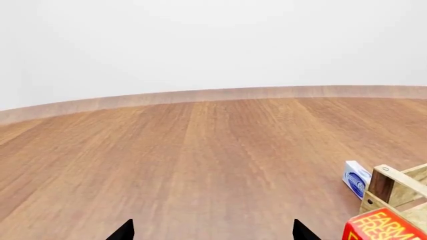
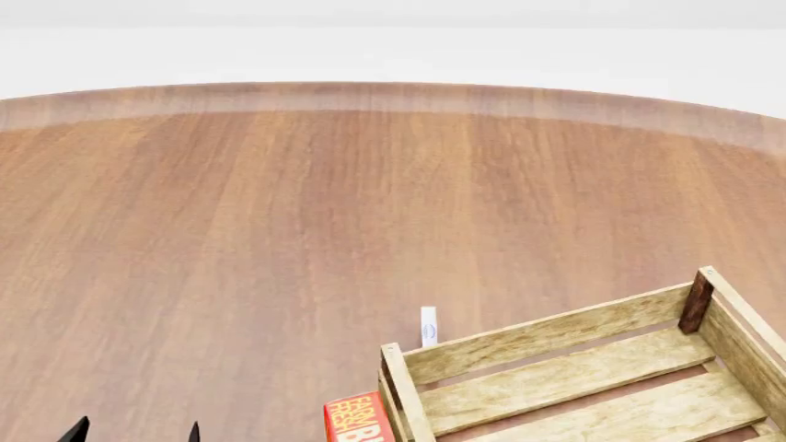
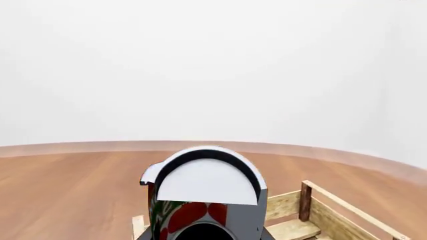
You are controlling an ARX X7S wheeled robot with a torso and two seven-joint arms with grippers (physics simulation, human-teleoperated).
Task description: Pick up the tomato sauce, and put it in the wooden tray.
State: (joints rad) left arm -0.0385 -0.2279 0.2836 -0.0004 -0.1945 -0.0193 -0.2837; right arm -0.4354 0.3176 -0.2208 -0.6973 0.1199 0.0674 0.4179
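The tomato sauce (image 3: 200,195), a can with a red and green label and a pale flat top, fills the lower middle of the right wrist view, tilted toward the camera. My right gripper (image 3: 203,236) is shut on it, and only grey bits of the fingers show at the can's sides. Behind and below the can lies the wooden tray (image 3: 333,205), a pale slatted crate with darker corner posts (image 2: 540,336) (image 1: 393,187). Neither the right gripper nor the can shows in the head view. My left gripper (image 1: 213,232) (image 2: 135,433) is open and empty, left of the tray.
A red "Farm Fresh" box (image 2: 356,419) (image 1: 383,227) stands against the tray's near-left corner. A small blue-and-white packet (image 2: 429,325) (image 1: 355,179) stands just beyond the tray's left end. The brown wooden surface (image 2: 307,230) stretches to a curved far edge.
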